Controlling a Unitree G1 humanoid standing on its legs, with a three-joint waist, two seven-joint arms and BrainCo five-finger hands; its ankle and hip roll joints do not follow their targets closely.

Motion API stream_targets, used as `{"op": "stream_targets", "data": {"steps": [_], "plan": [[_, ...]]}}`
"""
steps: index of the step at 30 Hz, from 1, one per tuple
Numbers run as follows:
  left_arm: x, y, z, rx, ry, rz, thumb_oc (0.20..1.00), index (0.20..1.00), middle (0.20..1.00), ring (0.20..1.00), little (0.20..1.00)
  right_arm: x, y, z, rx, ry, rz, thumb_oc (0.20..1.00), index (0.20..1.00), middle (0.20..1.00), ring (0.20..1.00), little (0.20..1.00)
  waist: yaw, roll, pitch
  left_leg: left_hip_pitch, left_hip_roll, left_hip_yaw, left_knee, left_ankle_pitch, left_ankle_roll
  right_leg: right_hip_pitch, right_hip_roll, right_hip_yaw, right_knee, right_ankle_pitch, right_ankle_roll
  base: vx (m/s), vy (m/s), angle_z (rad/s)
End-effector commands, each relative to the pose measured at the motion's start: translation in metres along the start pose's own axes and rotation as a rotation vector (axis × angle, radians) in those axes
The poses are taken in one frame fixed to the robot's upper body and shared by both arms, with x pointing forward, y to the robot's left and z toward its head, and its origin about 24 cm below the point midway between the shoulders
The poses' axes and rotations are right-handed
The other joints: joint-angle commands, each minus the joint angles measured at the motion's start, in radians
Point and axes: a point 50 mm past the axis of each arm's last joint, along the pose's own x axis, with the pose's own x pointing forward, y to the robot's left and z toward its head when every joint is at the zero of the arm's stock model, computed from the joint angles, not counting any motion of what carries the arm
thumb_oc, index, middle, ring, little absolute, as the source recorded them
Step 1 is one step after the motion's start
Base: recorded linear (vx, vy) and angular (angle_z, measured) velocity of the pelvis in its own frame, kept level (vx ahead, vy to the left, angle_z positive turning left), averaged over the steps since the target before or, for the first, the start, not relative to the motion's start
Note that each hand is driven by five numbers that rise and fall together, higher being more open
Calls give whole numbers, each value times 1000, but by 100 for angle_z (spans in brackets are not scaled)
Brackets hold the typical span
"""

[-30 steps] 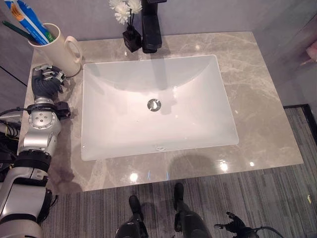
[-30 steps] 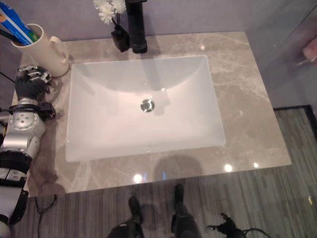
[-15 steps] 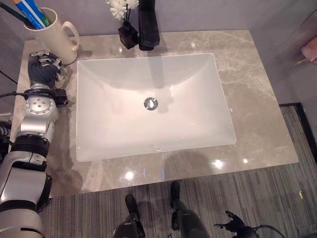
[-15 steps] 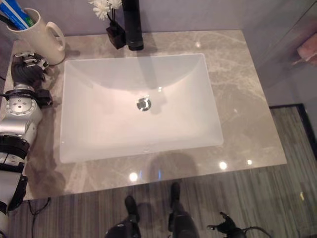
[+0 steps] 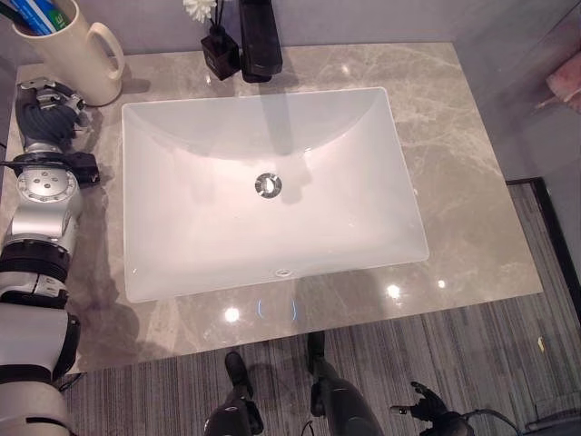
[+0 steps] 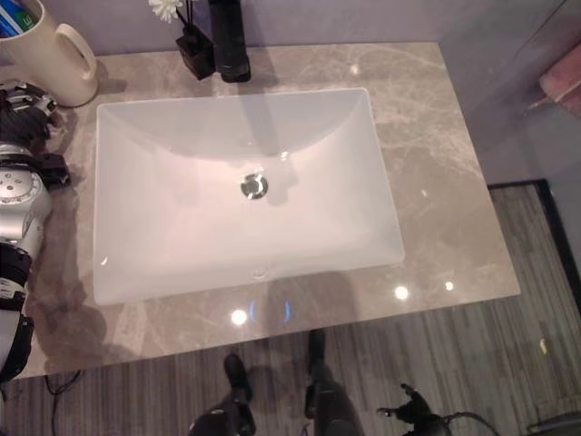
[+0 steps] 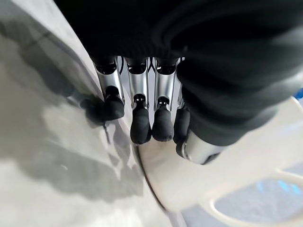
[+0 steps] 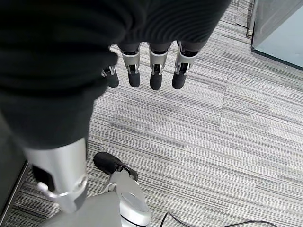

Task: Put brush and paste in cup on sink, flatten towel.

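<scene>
Right now the left hand [image 5: 47, 113] rests on the grey marble counter [image 5: 472, 182], just short of the cream cup [image 5: 64, 50], which stands straight ahead of its fingertips at the counter's far corner. In the left wrist view its fingers [image 7: 141, 125] are curled in, nearly into a fist, the dark tips down at the counter by the foot of the cup, and they clasp nothing; whether they touch the cup's wall I cannot tell. The toothbrush and paste [image 5: 38, 13] stand upright inside the cup, blue and green ends poking over the rim, just beyond the hand. To the hand's right lies the white basin [image 5: 182, 136], its near rim close beside the wrist, with the round drain [image 5: 268, 184] in the middle. Further along, past the cup's handle, a black tap [image 5: 258, 41] and a small black vase with white flowers [image 5: 216, 45] stand at the back edge. The right hand [image 8: 142, 71] hangs down over the striped grey floor [image 8: 236, 142], well away from the counter, fingers relaxed and apart, holding nothing.
</scene>
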Motion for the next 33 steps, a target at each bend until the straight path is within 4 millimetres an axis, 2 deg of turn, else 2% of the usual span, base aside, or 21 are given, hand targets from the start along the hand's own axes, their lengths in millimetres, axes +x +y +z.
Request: {"op": "stream_targets", "data": {"steps": [1,2,3,6,10,11,14,18,22,33], "plan": [[15,33,16,27,-16,142,200,200,200,200,200,-2,-26,-3,-36,-12,-43,1000,1000,1000,1000,1000,2,29,51,15,-26,-111,4,7,19,58,61,32,9,5,32,-1,0,-8],[16,38,17,37,-6,155,200,200,200,200,200,-3,-28,-2,-32,-21,-45,1000,1000,1000,1000,1000,0,25,51,12,-25,-110,4,7,19,55,62,33,8,8,34,-2,-4,-7],[21,44,27,42,-18,182,200,200,200,200,200,-4,-28,-3,-20,-27,-46,1000,1000,1000,1000,1000,-4,14,51,2,-22,-109,4,9,18,46,64,35,4,18,38,-2,-4,-7],[24,44,32,50,-22,183,200,200,200,200,200,-4,-26,-5,-22,-18,-37,1000,1000,1000,1000,1000,-5,9,50,-6,-21,-111,4,11,18,39,63,35,1,22,39,0,0,-6],[31,40,48,57,-52,184,200,200,200,200,200,-4,-24,-5,-18,-26,-25,1000,1000,1000,1000,1000,-15,-4,49,-34,-17,-111,4,22,14,11,63,42,-2,40,45,-18,9,-1],[33,35,57,38,-82,179,200,200,200,200,200,-4,-25,-2,-5,-36,-29,1000,1000,1000,1000,1000,-22,-7,52,-62,-17,-114,4,33,11,-15,60,41,-2,59,55,-48,11,0],[34,34,62,44,-101,181,200,200,200,200,200,-5,-19,-3,23,-42,-13,1000,1000,1000,1000,1000,-24,-7,38,-103,-14,-120,4,43,9,-46,61,46,-2,73,60,-43,20,-1],[35,28,66,43,-110,162,200,200,200,200,200,-7,-18,-8,37,-28,-17,1000,1000,1000,1000,1000,-29,-9,34,-123,-12,-130,4,48,6,-62,58,43,-2,71,58,-12,10,-1],[34,12,68,43,-122,117,200,200,200,200,200,-9,-19,-14,30,-15,-18,1000,1000,1000,1000,1000,-35,-7,38,-124,-18,-138,4,50,6,-62,51,40,-2,67,55,0,0,0],[30,-12,71,-13,-155,31,200,200,200,200,200,-9,-27,-10,31,-42,-27,1000,1000,1000,1000,1000,-46,-1,34,-135,-22,-136,4,53,3,-78,47,49,-2,73,53,0,0,0]]}}
